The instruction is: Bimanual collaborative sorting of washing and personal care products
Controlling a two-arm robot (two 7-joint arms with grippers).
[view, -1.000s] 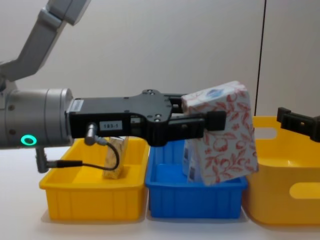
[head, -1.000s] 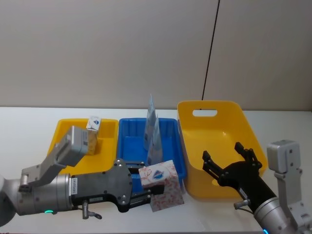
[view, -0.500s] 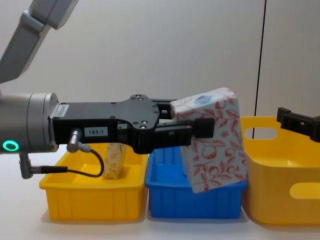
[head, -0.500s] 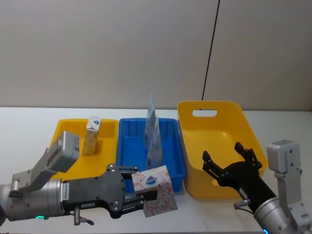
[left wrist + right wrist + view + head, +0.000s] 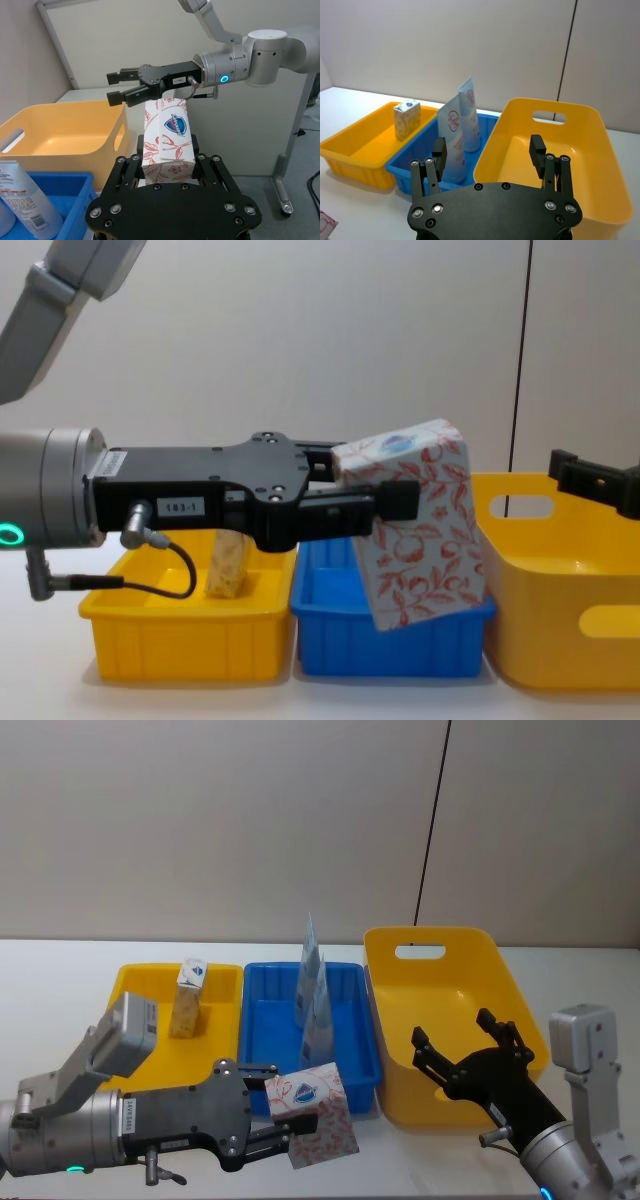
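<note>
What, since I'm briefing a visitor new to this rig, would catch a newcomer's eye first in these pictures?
Most striking is the rectangular box, white with red-orange pattern and blue logo, clamped in the left gripper, tilted in the air before the blue plastic bin. The right gripper hovers open at the near side of the large yellow plastic bin, and tall slim pale blue-white squeeze tubes stand in the blue bin.

Head view: your left arm (image 5: 110,1125) lies level across the lower left of the frame, wrist straight. The left pincer (image 5: 300,1122), at bottom centre, has both fingers clamped on the patterned box (image 5: 322,1138), which it holds tilted. Your right arm (image 5: 565,1145) enters from the lower right corner. The right pincer (image 5: 455,1042) has its fingers spread wide.
</note>
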